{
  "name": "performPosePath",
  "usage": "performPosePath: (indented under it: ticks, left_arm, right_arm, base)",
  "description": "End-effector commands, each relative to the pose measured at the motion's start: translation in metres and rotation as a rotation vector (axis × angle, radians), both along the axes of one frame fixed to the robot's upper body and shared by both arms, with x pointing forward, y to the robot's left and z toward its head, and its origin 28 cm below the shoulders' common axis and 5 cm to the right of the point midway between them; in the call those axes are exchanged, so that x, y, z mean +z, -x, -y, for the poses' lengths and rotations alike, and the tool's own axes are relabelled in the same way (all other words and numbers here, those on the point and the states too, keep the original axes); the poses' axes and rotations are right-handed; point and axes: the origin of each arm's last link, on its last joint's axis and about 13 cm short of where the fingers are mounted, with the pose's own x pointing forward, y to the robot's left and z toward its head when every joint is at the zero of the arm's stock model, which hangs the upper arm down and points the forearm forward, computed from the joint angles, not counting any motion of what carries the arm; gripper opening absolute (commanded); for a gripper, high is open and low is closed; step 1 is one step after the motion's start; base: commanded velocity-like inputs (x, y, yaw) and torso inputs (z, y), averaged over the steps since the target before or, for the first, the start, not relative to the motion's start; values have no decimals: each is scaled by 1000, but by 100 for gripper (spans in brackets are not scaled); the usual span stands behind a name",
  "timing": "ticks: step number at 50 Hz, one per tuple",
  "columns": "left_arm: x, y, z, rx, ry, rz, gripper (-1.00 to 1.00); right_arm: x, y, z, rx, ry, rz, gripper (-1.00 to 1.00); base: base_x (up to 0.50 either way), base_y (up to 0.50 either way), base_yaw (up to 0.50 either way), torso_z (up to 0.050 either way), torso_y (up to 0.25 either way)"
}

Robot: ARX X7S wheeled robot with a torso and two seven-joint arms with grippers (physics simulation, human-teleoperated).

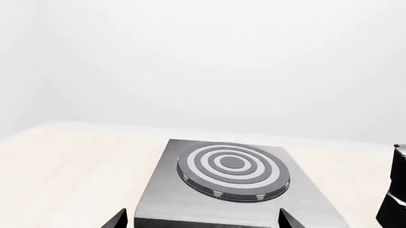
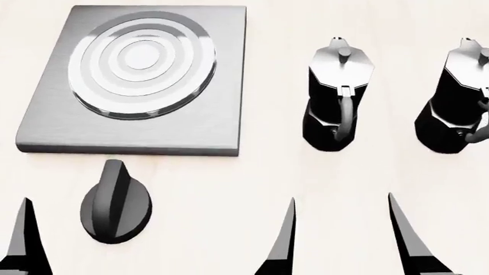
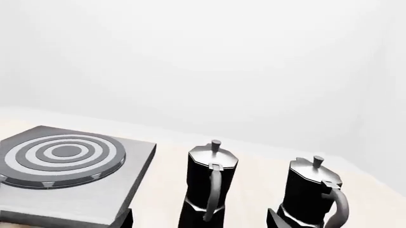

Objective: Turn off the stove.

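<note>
Both grippers hang low over the desk, knob untouched.

The stove (image 2: pixel 46 129) lies flat at the far left of the pale desk (image 2: pixel 267 172), its ringed burner (image 2: pixel 141 67) centred on the slab, and the black ridged knob (image 2: pixel 115 201) sits apart just in front of the slab's near edge. The left gripper (image 2: pixel 157 240) has its fingers (image 2: pixel 27 240) spread wide, one tip left of the knob, the other out of the head view, with no contact showing. The right gripper (image 2: pixel 458 240) shows both fingers in the head view; its wrist view shows two tips apart. Two moka pots (image 2: pixel 336 97) (image 2: pixel 454 97) stand upright to the right.
</note>
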Motion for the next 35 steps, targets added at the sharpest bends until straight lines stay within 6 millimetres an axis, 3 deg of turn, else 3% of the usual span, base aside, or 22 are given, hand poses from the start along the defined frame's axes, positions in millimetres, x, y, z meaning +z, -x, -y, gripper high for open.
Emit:
performPosePath:
  ticks: [1,22,35]
  left_arm:
    - [0,0,0,-1,-1,-2,100]
    - [-2,1,1,-10,-2,-3,100]
    - [-1,5,3,-34,14,-1,100]
  right_arm:
    - [0,0,0,2,-1,1,100]
    - [0,0,0,3,0,2,100]
    - [0,0,0,3,-1,-1,100]
  base:
    - [0,0,0,0,-137]
    - [0,0,0,0,-135]
    - [0,0,0,0,-8]
